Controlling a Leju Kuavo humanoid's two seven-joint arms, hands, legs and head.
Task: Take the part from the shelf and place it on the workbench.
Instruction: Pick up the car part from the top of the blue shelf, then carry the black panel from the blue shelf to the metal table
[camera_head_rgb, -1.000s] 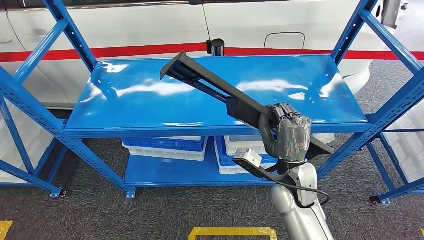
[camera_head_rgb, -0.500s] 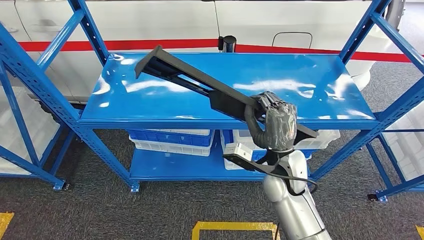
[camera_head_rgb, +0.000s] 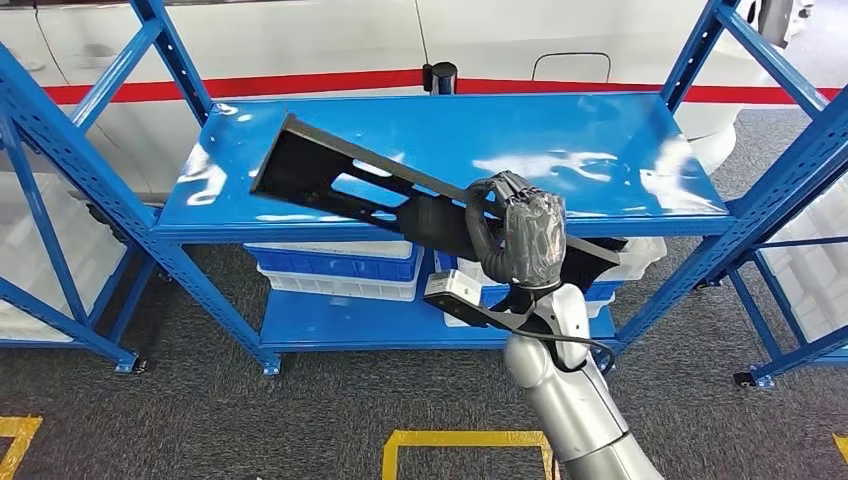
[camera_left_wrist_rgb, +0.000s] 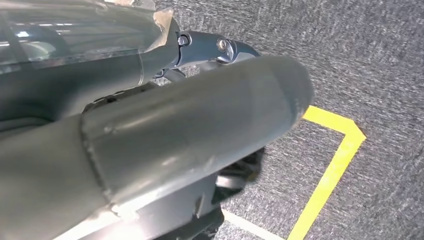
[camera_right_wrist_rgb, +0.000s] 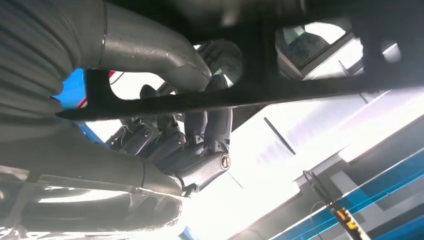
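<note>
your right hand (camera_head_rgb: 520, 240) has its fingers wrapped around the long black part (camera_head_rgb: 400, 195) near one end, so it juts tilted over the blue shelf (camera_head_rgb: 620, 150). your left hand's (camera_left_wrist_rgb: 165, 145) fingers: cannot tell.

No text, label, brand or number reads in any view. The floor (camera_head_rgb: 300, 420) carries yellow line markings (camera_head_rgb: 465, 440), seemingly plain tape without lettering, though the wrist view is blurred.
</note>
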